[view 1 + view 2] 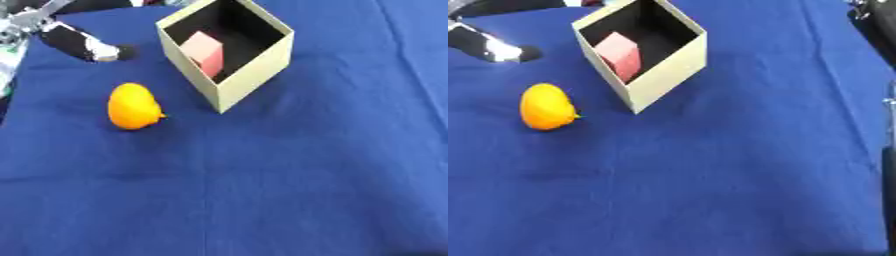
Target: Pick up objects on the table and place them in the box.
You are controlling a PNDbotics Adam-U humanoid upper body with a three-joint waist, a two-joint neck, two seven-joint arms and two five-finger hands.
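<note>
A blue cloth (289,190) covers the table. The box (254,75) stands open, a pink block (206,50) already inside. The orange fruit (133,106) waits beside it. The left hand (83,44) hovers nearby; its fingers are spread.

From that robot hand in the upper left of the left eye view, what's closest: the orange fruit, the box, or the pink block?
From the left hand:
1. Box, its near wall just to the right.
2. Orange fruit, below on the cloth; close to call with the box.
3. Pink block, inside the box.
</note>
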